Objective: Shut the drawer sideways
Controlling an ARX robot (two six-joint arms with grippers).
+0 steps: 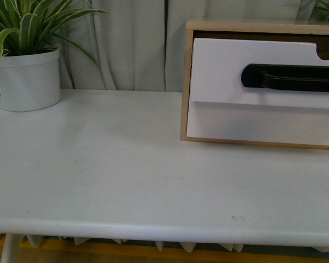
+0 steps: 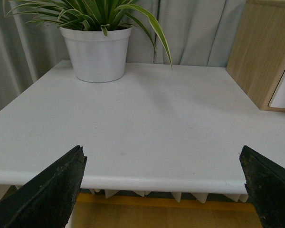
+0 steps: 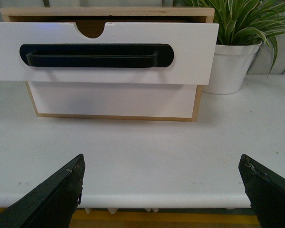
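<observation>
**Front view.** The drawer sits at the right of the table, in a light-wood box at the back. Its white front stands out toward the robot and shades the lower white front beneath it, so it is judged open. The black handle runs horizontally, parallel to the table's front edge. A plant pot stands well apart at the far left. Neither arm is in view.

**Left wrist view.** The left gripper has its fingers spread wide and holds nothing. It is off the near edge of the table and faces bare tabletop and the plant pot. Only the box's wooden side wall and a piece of its lower white front show, at the picture's edge. The drawer's front and handle do not appear here.

**Right wrist view.** The right gripper also has its fingers spread wide and holds nothing. It is off the near table edge, well apart from the drawer, which lies straight ahead. This view alone shows the full handle, the half-round notch in the drawer's top edge, and the front overhanging the box at both ends. A second plant pot stands just beside the box.

**Governing relation.** The right arm is judged the nearer. The closing travel runs away from the robot, across the handle's long axis.
</observation>
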